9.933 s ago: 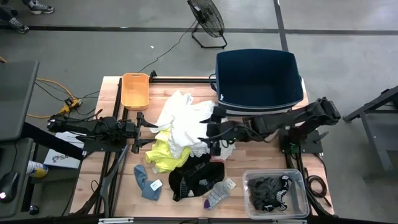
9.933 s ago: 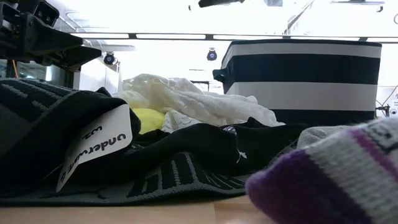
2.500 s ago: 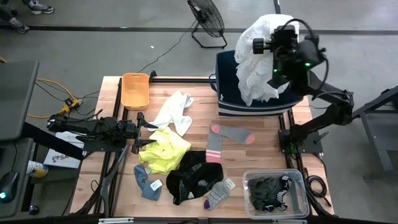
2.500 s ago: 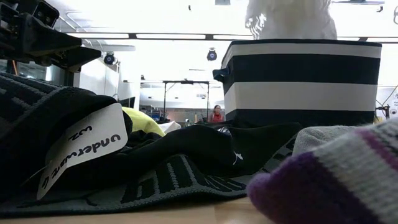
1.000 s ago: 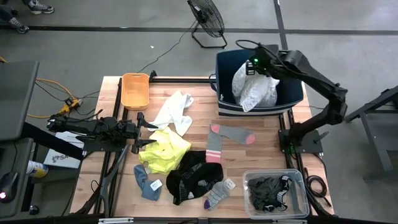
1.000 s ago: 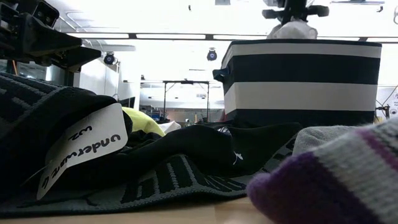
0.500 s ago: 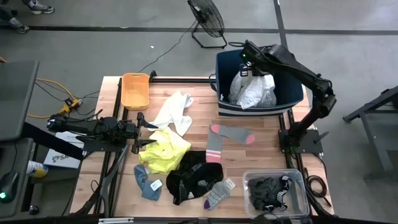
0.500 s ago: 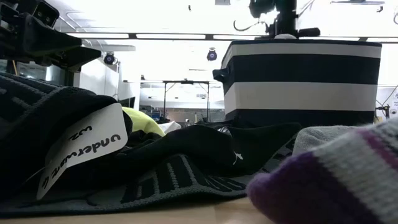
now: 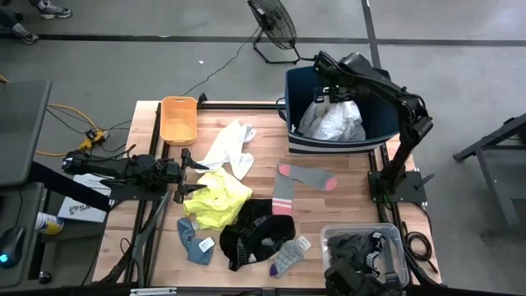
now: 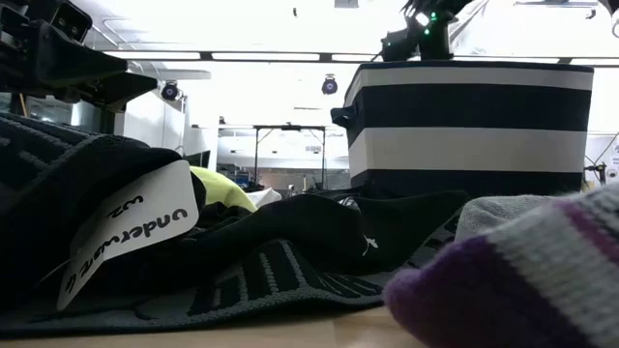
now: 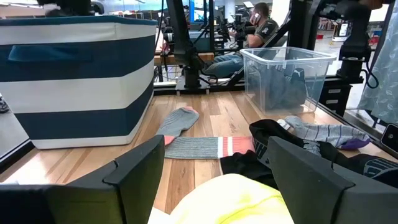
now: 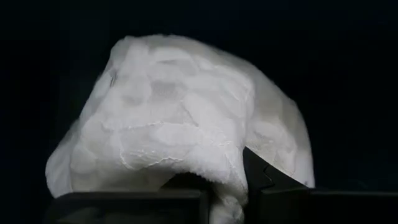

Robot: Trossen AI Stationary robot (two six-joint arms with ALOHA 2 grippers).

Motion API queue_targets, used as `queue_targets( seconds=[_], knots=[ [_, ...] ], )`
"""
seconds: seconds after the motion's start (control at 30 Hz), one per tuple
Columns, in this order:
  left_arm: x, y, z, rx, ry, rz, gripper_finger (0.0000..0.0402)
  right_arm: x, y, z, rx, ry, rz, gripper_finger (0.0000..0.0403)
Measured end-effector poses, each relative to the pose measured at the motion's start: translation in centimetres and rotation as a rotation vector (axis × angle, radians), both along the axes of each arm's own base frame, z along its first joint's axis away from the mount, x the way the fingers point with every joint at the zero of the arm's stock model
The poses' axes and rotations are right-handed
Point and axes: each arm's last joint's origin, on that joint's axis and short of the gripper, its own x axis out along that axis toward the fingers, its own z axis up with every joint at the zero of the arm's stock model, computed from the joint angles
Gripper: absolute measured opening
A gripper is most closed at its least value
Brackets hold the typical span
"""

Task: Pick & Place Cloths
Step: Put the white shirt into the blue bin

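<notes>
**A:** What is the light like?

**B:** Even and soft from above my table [image 9: 329,205]. The low view glares white at the ceiling, with a blurred sock [image 10: 522,280] close to the lens.

**A:** And my right wrist?

**B:** Black all round, only a white cloth [image 12: 180,124] lit.

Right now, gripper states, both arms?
Left gripper: open, empty, by the neon yellow cloth.
Right gripper: shut on the white cloth, inside the navy tub.
</notes>
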Motion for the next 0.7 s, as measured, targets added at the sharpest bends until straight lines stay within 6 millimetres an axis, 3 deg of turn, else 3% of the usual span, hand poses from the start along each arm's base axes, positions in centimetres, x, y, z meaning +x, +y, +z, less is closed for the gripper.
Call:
queue_targets(
  seconds=[0.7],
  knots=[
    [0.0,0.0,0.0,0.000,0.000,0.000,0.0281,0.3,-1.8,-2.5,0.139,-0.015,0.003,0.0031]
  ],
)
